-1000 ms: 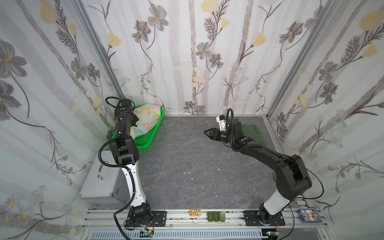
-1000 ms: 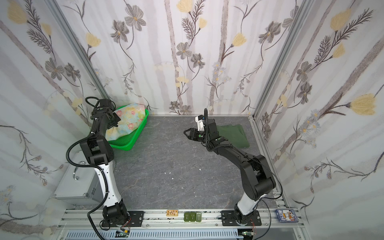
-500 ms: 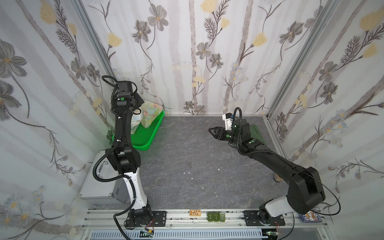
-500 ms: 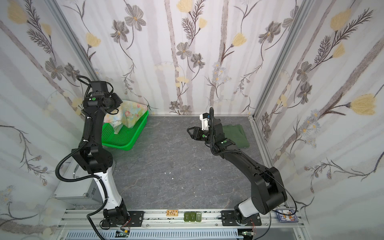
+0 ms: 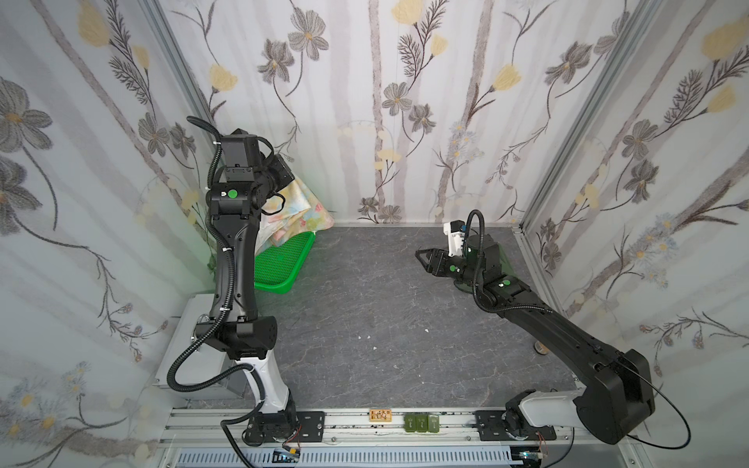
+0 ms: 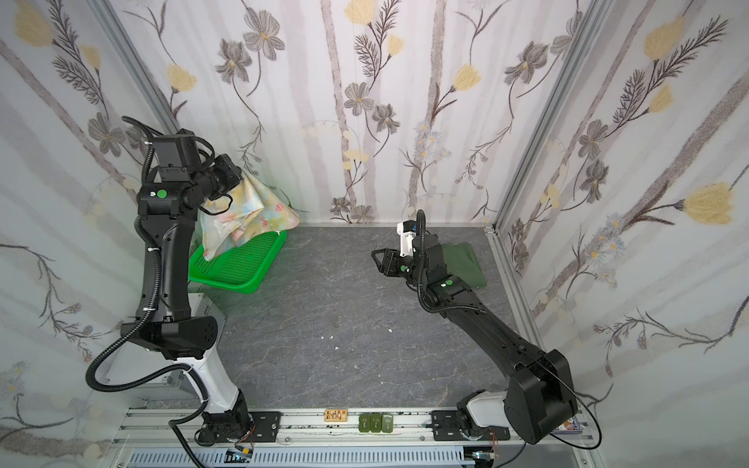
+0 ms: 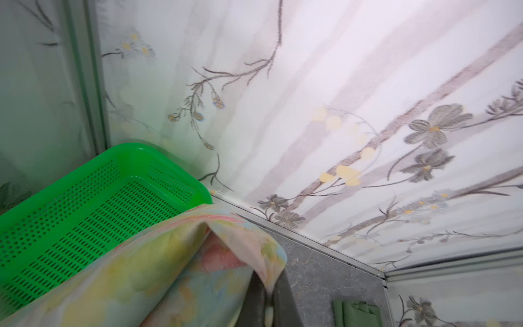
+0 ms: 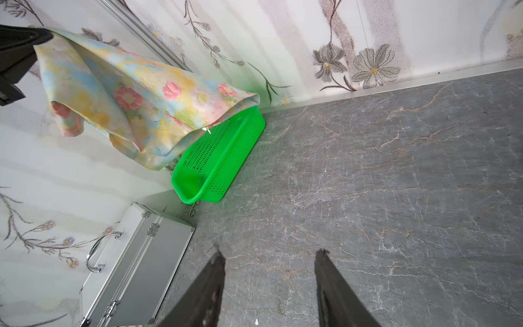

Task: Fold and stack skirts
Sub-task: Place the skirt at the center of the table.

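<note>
Open grey stone tabletop lies ahead of the right gripper; further ahead stands a bright green holey plastic basket.

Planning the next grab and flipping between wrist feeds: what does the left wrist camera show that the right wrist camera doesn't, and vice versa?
Only the left wrist view: the folded olive-green skirt, lying on the grey table near a wall corner.

Only the right wrist view: the right gripper, open and empty above the table, and the silver metal case with its handle.

Both: the floral skirt, pinched at an edge by the shut left gripper and hanging over the green perforated basket, plus the table and the flowered walls.
</note>
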You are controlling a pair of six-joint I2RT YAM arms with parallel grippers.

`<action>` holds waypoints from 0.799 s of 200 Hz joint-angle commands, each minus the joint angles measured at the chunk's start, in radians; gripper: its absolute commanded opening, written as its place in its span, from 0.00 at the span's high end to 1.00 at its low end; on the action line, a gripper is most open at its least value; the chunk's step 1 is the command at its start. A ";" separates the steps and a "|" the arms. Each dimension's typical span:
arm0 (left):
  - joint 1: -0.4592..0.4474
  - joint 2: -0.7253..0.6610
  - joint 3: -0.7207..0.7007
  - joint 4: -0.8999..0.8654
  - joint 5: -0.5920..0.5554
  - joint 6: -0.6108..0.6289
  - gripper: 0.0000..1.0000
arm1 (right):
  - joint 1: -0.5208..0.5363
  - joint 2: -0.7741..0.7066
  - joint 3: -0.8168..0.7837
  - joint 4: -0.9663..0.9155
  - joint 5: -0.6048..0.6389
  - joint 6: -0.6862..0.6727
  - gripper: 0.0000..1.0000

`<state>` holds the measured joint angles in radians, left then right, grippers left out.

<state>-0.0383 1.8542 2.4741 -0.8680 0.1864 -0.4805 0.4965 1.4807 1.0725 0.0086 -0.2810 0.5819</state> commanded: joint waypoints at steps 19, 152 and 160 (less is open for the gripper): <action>-0.134 -0.054 0.007 0.024 0.066 -0.016 1.00 | 0.010 -0.076 -0.017 -0.038 0.045 -0.034 0.50; -0.450 -0.477 -1.028 0.465 0.004 -0.208 1.00 | 0.103 -0.355 -0.312 -0.089 0.119 0.039 0.49; -0.439 -0.496 -1.110 0.508 0.013 -0.225 1.00 | 0.104 -0.340 -0.311 -0.087 0.116 0.037 0.49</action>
<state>-0.4950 1.4178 1.5589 -0.6220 0.2096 -0.6170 0.5957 1.1187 0.7670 -0.1036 -0.1757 0.6022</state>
